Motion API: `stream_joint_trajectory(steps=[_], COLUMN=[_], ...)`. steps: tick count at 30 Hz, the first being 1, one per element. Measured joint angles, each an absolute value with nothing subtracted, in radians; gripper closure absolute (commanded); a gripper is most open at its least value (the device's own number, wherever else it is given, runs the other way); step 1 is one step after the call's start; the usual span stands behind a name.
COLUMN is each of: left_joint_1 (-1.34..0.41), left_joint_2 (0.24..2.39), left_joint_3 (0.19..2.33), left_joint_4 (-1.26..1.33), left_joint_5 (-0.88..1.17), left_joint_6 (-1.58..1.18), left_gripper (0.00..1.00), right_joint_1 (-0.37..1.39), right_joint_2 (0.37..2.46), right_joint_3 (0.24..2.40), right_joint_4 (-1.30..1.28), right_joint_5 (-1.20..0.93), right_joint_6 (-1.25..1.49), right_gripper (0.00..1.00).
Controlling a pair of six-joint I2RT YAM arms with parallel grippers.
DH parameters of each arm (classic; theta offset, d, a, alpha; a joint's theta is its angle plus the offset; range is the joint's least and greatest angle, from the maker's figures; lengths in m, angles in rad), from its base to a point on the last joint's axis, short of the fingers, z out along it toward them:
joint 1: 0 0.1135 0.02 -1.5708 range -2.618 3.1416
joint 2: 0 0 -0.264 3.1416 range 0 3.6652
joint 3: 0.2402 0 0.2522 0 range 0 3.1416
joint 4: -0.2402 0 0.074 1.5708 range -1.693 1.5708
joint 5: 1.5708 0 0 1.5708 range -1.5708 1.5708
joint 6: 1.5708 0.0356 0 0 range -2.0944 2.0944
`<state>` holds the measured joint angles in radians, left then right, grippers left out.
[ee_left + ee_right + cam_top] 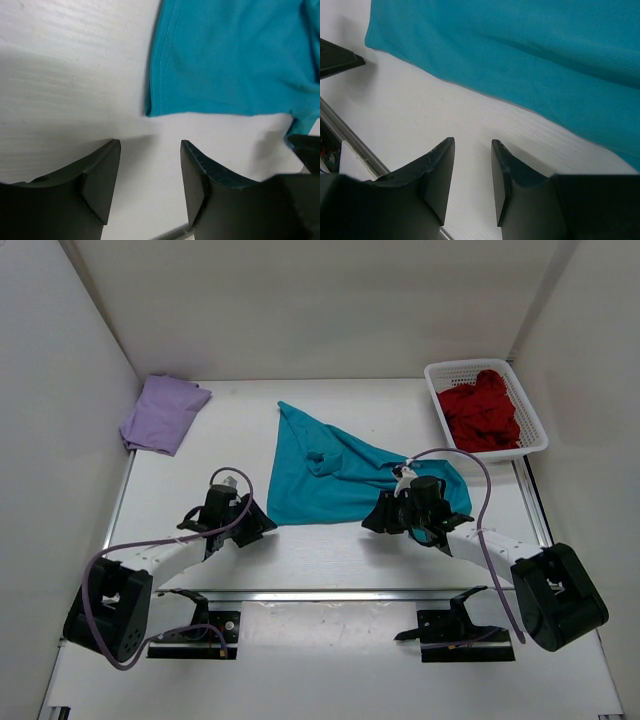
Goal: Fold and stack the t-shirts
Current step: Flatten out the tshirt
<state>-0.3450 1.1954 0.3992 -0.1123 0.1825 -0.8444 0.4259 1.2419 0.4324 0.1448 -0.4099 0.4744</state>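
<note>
we see the teal shirt (pixel 340 475) lying spread and rumpled in the middle of the white table (pixel 330 560). one corner reaches toward the far wall, and there is a small bunched fold near its centre. the lavender shirt (pixel 163 413) sits folded at the far left corner, close to the side wall. the red shirt (pixel 485 410) lies crumpled inside the white mesh basket (pixel 466 365) at the far right corner, well apart from the other two.

the left gripper (pixel 262 525) hangs low, just beside the teal shirt's near left corner. in its wrist view its fingers (pixel 100 180) stand wide apart with only bare table between them. the shirt's stitched corner lies just ahead of the tips, not touching them. it holds nothing.

the right gripper (pixel 373 522) is low at the near edge of the same shirt, toward its right side. its fingers (pixel 437 175) are parted by a narrower gap, again with bare table between them. the edge of the cloth runs across just beyond the tips. it grips nothing either.
</note>
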Motion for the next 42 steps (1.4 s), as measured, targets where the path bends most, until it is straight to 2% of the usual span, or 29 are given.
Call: stream_joint_trajectory(steps=[4, 5, 6, 7, 10, 15, 19, 21, 23, 29, 35, 42], left_joint_1=[-0.356, -0.36, -0.364, -0.369, -0.376, -0.38, -0.385, -0.389, -0.39, -0.386, -0.361, -0.337], left_joint_2=[1.21, 1.225, 1.245, 1.264, 1.308, 1.339, 1.343, 1.347, 1.351, 1.38, 1.394, 1.381], left_joint_3=[0.368, 0.368, 0.368, 0.368, 0.368, 0.368, 0.368, 0.369, 0.371, 0.382, 0.389, 0.42], left_joint_4=[-0.009, 0.016, 0.042, 0.06, 0.115, 0.168, 0.18, 0.185, 0.194, 0.21, 0.213, 0.155], left_joint_5=[0.137, 0.127, 0.114, 0.104, 0.086, 0.085, 0.07, 0.067, 0.063, 0.055, 0.055, 0.033], left_joint_6=[-0.916, -0.929, -0.941, -0.954, -0.982, -1.01, -1.017, -1.02, -1.021, -1.016, -0.999, -0.916], left_gripper=[0.47, 0.55, 0.67, 0.7, 0.72, 0.64, 0.68, 0.63, 0.63, 0.77, 1.0, 1.0], right_joint_1=[0.435, 0.439, 0.44, 0.44, 0.44, 0.437, 0.435, 0.43, 0.424, 0.418, 0.416, 0.396], right_joint_2=[1.241, 1.24, 1.237, 1.234, 1.214, 1.185, 1.173, 1.169, 1.165, 1.16, 1.129, 1.026], right_joint_3=[0.432, 0.432, 0.432, 0.431, 0.426, 0.419, 0.411, 0.408, 0.404, 0.4, 0.4, 0.375], right_joint_4=[0.146, 0.146, 0.147, 0.147, 0.147, 0.149, 0.147, 0.148, 0.148, 0.147, 0.142, 0.064], right_joint_5=[-0.409, -0.408, -0.409, -0.409, -0.409, -0.409, -0.41, -0.411, -0.414, -0.425, -0.427, -0.371], right_joint_6=[0.476, 0.476, 0.475, 0.476, 0.476, 0.477, 0.478, 0.478, 0.478, 0.48, 0.479, 0.481], right_gripper=[0.67, 0.66, 0.66, 0.66, 0.66, 0.66, 0.66, 0.66, 0.66, 0.66, 0.65, 0.68])
